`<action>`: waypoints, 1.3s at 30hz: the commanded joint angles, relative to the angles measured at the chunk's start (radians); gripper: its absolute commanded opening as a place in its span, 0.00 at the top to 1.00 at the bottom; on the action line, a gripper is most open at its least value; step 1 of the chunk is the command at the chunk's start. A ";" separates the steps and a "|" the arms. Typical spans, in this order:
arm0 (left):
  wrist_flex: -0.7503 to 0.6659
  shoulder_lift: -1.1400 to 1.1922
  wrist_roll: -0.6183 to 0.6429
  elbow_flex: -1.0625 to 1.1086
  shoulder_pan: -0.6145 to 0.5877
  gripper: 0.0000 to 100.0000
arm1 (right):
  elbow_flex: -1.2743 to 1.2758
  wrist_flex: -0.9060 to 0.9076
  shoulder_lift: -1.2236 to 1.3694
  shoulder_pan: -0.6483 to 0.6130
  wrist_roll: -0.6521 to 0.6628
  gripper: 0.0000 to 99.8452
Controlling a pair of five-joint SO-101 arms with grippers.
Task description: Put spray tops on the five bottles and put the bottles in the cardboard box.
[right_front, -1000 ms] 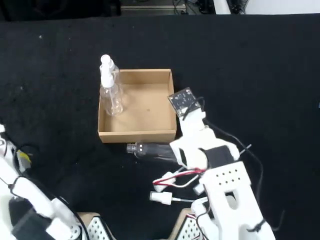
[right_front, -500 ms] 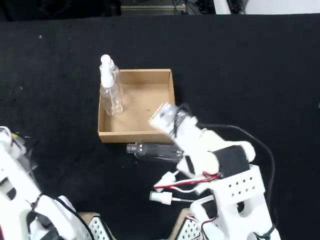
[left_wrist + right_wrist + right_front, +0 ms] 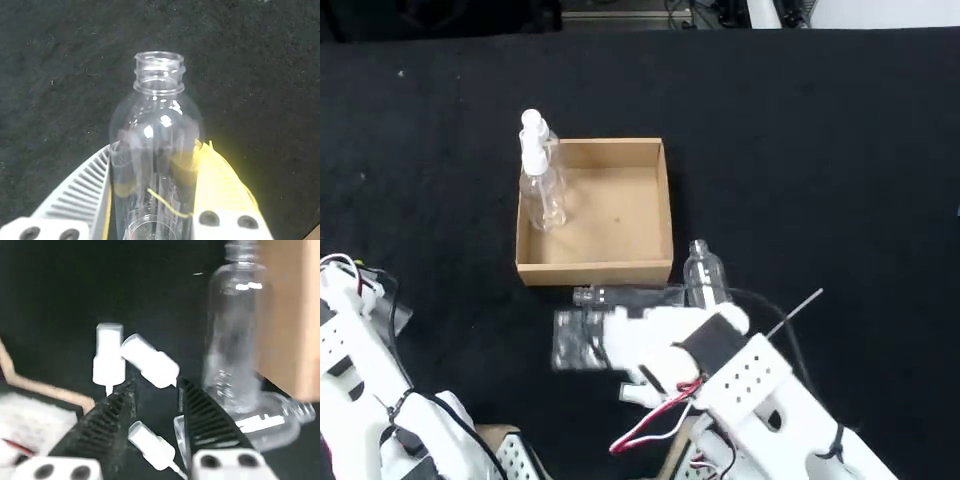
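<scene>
Swung my right pincer [image 3: 155, 386] down over the spray tops [image 3: 150, 361], jaws apart; left pincer [image 3: 156, 152] clamps a capless bottle [image 3: 157, 107]. Gotta grab a top next.

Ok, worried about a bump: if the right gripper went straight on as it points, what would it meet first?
Probably the tilted spray top just beyond the right gripper, whose jaws stand open; depth is unclear, though.

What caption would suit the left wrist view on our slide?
Left gripper clamps an uncapped clear bottle over the black table.
</scene>
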 commanded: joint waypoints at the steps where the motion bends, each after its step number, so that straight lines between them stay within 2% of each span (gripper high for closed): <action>1: -0.020 -0.034 0.009 -0.015 -0.010 0.97 | 0.051 -0.014 0.022 -0.014 0.218 0.89; 3: -0.021 -0.034 0.009 -0.016 -0.010 0.97 | 0.082 -0.014 0.021 -0.014 0.307 0.89; 6: -0.018 -0.034 0.009 -0.016 -0.010 0.97 | 0.105 -0.029 0.021 -0.014 0.373 0.89; 14: -0.015 -0.038 0.009 -0.016 -0.010 0.97 | 0.130 -0.121 0.022 -0.014 0.384 0.88; 18: -0.015 -0.040 0.009 -0.016 -0.008 0.97 | 0.147 -0.123 0.022 -0.014 0.382 0.80; 26: -0.015 -0.041 0.006 -0.015 -0.010 0.97 | 0.206 -0.201 0.024 -0.009 0.404 0.82; 32: -0.015 -0.043 0.006 -0.015 -0.010 0.97 | 0.225 -0.212 0.024 0.063 0.483 0.82; 39: -0.015 -0.043 0.006 -0.015 -0.010 0.97 | 0.312 -0.321 0.022 0.121 0.494 0.82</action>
